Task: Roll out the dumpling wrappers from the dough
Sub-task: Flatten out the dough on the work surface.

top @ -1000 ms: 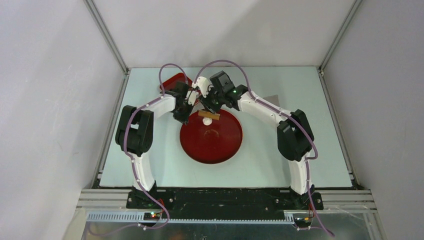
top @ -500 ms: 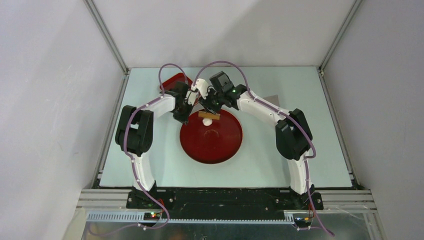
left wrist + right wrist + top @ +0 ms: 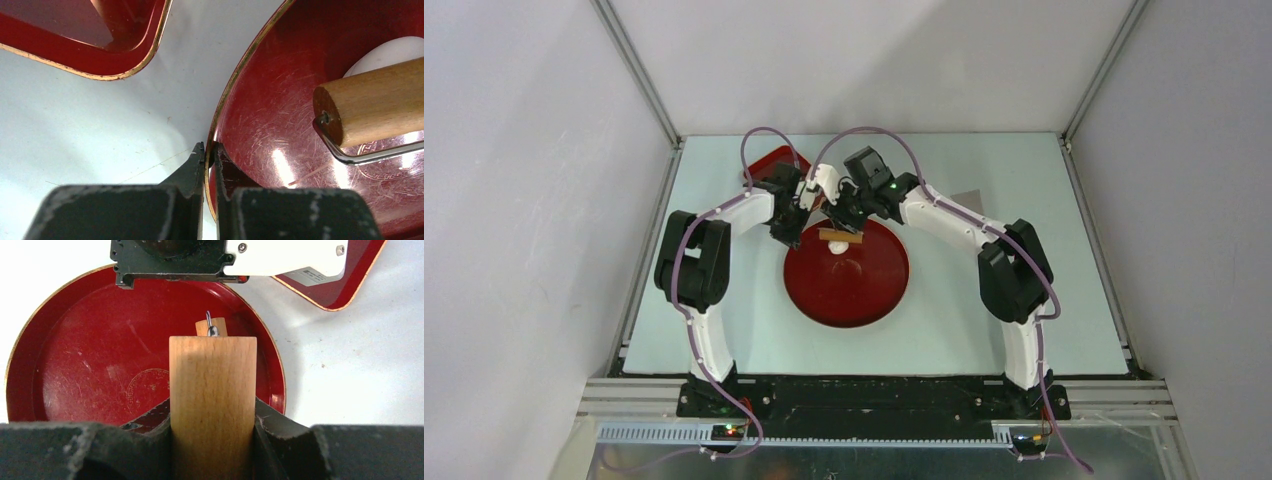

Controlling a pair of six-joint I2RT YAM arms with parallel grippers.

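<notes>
Right hand [image 3: 212, 412]: closed on the wooden handle [image 3: 212, 380] of a small roller [image 3: 841, 236]. The handle is gripped on both sides, and its near end is cut off by the frame edge. The roller's wooden barrel [image 3: 375, 100] is carried on a wire bracket [image 3: 350, 157] and is held over the far part of the round red plate [image 3: 90, 365]. Contact with the plate cannot be judged.

Dough [image 3: 400, 52]: a white lump is seen on the plate just behind the barrel. It is largely hidden by the barrel and cut off at the frame edge, so outline and thickness cannot be made out.

Left hand [image 3: 209, 150]: all but shut, with the plate's far-left rim pinched between the fingertips.

A second red tray [image 3: 75, 30] is noted on the bench [image 3: 75, 130] near the plate and apart from it. Only one corner is shown in the wrist views, and from above it is partly hidden by the arms.
</notes>
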